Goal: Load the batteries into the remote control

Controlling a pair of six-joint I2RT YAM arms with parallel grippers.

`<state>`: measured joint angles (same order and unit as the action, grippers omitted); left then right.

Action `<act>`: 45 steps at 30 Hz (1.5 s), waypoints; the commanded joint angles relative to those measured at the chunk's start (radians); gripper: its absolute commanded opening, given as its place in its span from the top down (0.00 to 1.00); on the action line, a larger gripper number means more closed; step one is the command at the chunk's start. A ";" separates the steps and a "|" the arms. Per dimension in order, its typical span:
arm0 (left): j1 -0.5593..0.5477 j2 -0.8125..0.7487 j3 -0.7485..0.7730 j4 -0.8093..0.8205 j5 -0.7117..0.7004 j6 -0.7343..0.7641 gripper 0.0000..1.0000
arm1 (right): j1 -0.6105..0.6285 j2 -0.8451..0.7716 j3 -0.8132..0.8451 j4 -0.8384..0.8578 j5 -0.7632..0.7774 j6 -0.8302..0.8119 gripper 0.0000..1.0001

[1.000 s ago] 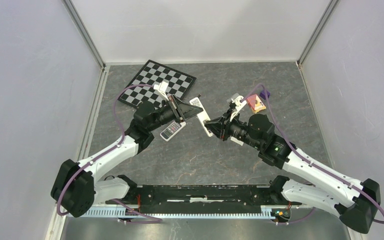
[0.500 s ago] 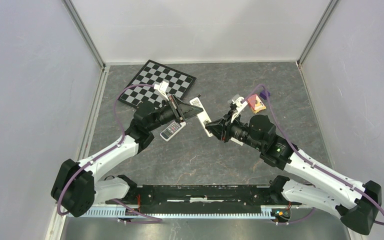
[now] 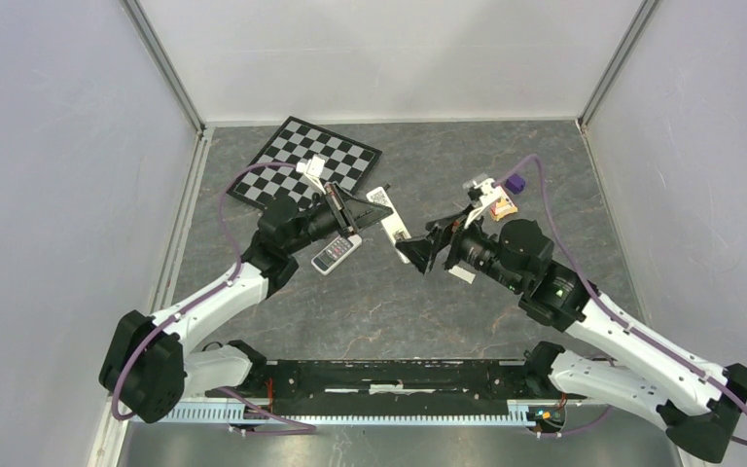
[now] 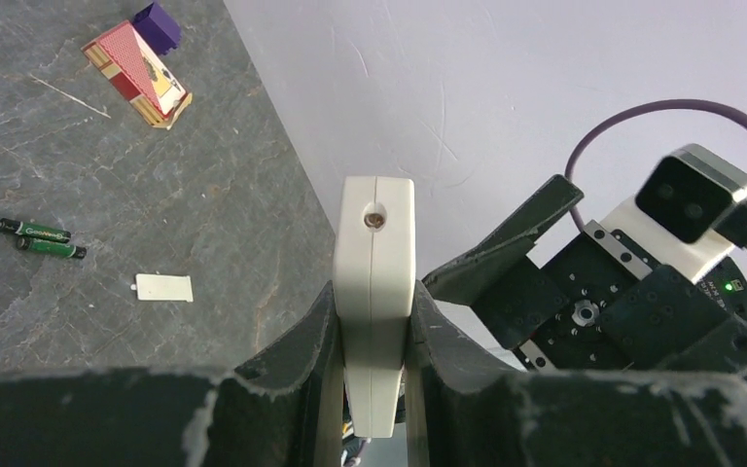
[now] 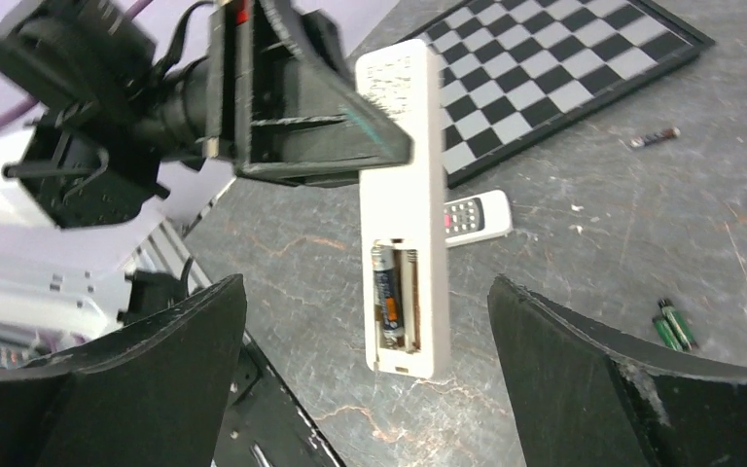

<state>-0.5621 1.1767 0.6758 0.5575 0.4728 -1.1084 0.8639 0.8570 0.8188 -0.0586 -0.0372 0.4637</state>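
My left gripper [image 4: 374,311] is shut on the long white remote control [image 4: 376,282] and holds it above the table, edge-on in the left wrist view. In the right wrist view the remote control [image 5: 404,146] shows its open battery bay, with one dark battery [image 5: 384,292] seated in the left slot and the other slot bare. My right gripper [image 5: 365,287] stands wide open just short of that end, touching nothing. Two green-wrapped batteries [image 5: 674,326] lie side by side on the table, and another battery [image 5: 653,138] lies by the chessboard. The white bay cover [image 4: 164,288] lies flat nearby.
A chessboard [image 3: 306,161] lies at the back left. A small grey remote [image 3: 335,254] rests under the left arm. A red-and-cream box [image 4: 138,76], a purple block [image 4: 157,23] and a thin pale stick [image 4: 68,95] sit at the back right, near the wall.
My right gripper has opened wide and is still close to the remote's end. The left gripper and the remote have stayed put.
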 commanded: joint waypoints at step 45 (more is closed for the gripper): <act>0.008 -0.074 0.044 0.204 -0.067 0.054 0.98 | -0.004 0.090 -0.128 0.460 0.217 0.790 0.15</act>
<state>-0.5575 1.1263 0.7204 0.6624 0.3775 -1.0649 0.8619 0.9428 0.6388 0.3805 0.1429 1.2739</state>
